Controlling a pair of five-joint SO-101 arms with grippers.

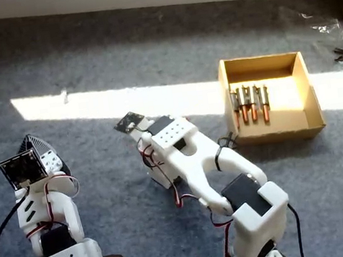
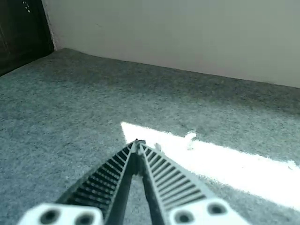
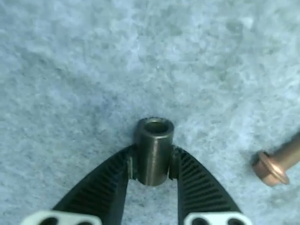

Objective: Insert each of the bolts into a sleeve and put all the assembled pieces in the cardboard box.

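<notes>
The right arm point(image 1: 187, 151) leans low over the grey carpeted worktop point(image 1: 88, 63), near the middle. Its right jaws are clamped on a dark metal sleeve point(image 3: 154, 152). The sleeve sits right between the two ribbed black fingers point(image 3: 103, 187), close to their tips, and each finger presses one side of it. Its hollow open end faces up, toward the wrist camera. I cannot tell whether the sleeve touches the carpet underneath.

A copper-coloured bolt point(image 3: 274, 166) lies on the carpet off to one side of those jaws, apart from them and from the sleeve. Its flanged head is the end nearer to them.

The left arm point(image 1: 46, 206) stands well apart on its own side. Its left jaws are raised off the worktop and closed tip to tip, with nothing between them.

On the far side of the right arm sits the cardboard box point(image 1: 278, 133), partly in a strip of sunlight. Four assembled pieces point(image 1: 250, 103) lie in it side by side in a neat row.
</notes>
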